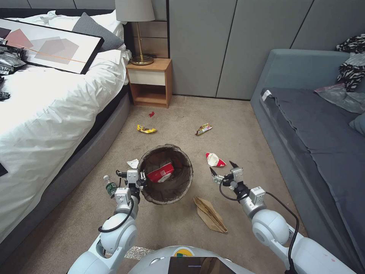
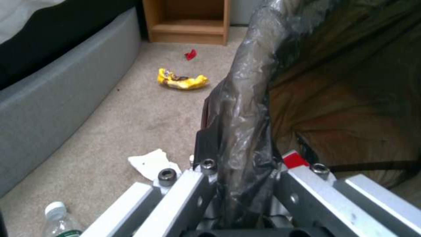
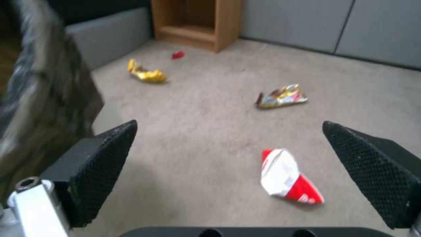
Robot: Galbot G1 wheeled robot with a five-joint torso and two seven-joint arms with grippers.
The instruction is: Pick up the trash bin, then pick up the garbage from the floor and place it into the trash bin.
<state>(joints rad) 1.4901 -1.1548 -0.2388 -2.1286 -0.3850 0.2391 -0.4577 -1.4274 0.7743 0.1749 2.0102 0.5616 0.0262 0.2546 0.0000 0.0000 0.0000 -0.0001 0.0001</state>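
1. Left gripper [image 1: 142, 179] is clamping the bag-wrapped rim of the trash bin [image 1: 181, 188], w/ a red-and-white cup [image 1: 160, 172] lying inside.
2. Right gripper [image 1: 222, 172] is hovering w/ fingers spread wide, just beside a crushed cup [image 1: 215, 160] on the carpet [image 1: 235, 133], nr the sofa [image 1: 304, 125].
3. Wrappers [image 1: 146, 129] [image 1: 203, 129], tissue [image 1: 133, 163], bottle [image 1: 110, 186], paper bag [image 1: 210, 215] are lying around the bin.

Both arms reach forward: the left gripper [image 1: 141, 179] is clamped closed, while the right gripper [image 1: 221, 171] hangs with fingers [image 3: 94, 164] spread wide.
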